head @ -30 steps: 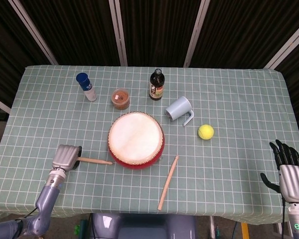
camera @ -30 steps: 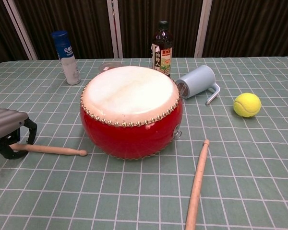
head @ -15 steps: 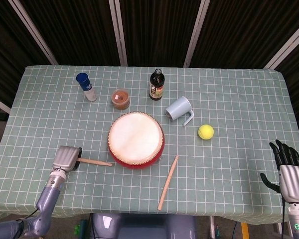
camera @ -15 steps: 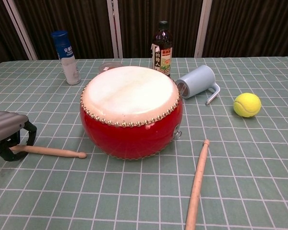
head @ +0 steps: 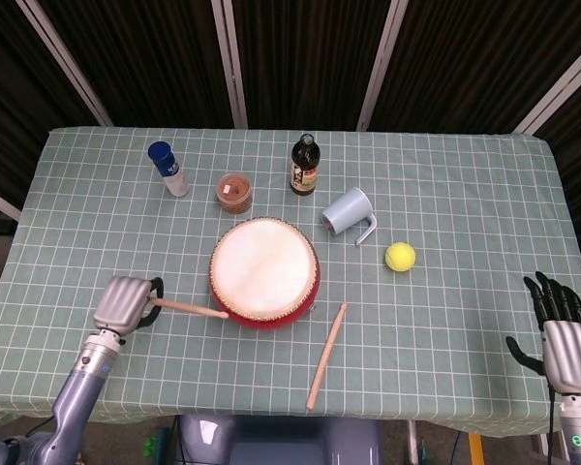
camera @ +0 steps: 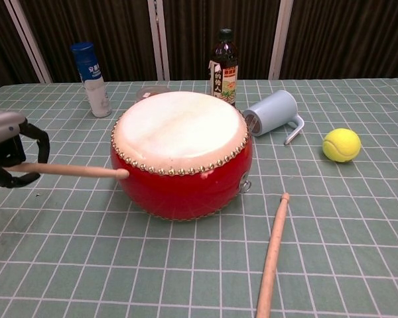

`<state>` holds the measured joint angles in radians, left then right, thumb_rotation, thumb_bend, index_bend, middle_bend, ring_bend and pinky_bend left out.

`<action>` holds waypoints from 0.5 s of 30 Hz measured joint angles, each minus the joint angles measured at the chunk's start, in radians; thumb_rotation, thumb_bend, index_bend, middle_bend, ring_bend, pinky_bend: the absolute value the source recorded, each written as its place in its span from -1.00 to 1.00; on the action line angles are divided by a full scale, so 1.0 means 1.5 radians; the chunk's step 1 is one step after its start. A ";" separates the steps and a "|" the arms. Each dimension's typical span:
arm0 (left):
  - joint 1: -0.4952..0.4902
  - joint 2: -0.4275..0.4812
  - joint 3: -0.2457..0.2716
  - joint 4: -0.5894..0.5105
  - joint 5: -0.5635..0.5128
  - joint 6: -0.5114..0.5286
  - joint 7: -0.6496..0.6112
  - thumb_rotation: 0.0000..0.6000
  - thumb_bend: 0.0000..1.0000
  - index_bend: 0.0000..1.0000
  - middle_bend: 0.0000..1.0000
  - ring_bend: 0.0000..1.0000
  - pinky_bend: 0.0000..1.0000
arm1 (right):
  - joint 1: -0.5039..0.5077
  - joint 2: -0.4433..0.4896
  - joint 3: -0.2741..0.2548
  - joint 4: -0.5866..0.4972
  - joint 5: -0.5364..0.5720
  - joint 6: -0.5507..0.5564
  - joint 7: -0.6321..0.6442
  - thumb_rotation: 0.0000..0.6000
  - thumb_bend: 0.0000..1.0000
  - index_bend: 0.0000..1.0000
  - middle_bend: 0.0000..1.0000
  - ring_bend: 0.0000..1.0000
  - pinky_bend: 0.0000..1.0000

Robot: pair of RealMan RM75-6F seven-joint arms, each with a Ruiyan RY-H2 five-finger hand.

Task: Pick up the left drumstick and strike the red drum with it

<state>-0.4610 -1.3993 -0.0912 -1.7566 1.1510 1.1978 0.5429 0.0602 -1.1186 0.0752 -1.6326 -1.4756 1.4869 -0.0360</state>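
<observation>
Item 1, left hand (head: 126, 302): I have it at the table's left front, fingers wrapped round the butt of the left drumstick (head: 189, 309). In the chest view the stick is lifted off the cloth, roughly level, its rounded tip at the red drum's left side, just under the studded rim; whether it touches I cannot tell.

Item 2, red drum (camera: 181, 154): centre of the table, pale skin facing up, row of studs round the edge, a small metal ring on its right side.

Item 3, second drumstick (head: 326, 356): lying flat on the cloth in front and to the right of the drum, tip pointing away from me, close to the drum's base but apart from it.

Item 4, right hand (head: 565, 334): at the right front edge of the table, fingers spread and straight, holding nothing. I see it in the head view only.

Item 5, things behind the drum: a white bottle with a blue cap (head: 167, 169), far left; a small jar of brown stuff (head: 234, 192) just behind the drum; a dark bottle (head: 304, 165) with a label, upright; a pale blue mug (head: 350, 214) tipped on its side, handle toward the right.

Item 6, yellow tennis ball (head: 400, 256): right of the drum, well apart from it.

Item 7, table (head: 465, 184): green cloth with a white grid.
</observation>
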 measured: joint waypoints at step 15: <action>-0.029 0.030 -0.096 -0.109 0.018 0.062 -0.015 1.00 0.14 0.42 1.00 1.00 1.00 | 0.004 -0.003 0.000 0.000 -0.003 -0.003 -0.003 1.00 -0.39 -1.00 -1.00 -1.00 -0.86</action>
<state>-0.5050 -1.3539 -0.2348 -1.9198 1.1774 1.2907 0.5197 0.0659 -1.1227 0.0754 -1.6326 -1.4804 1.4827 -0.0401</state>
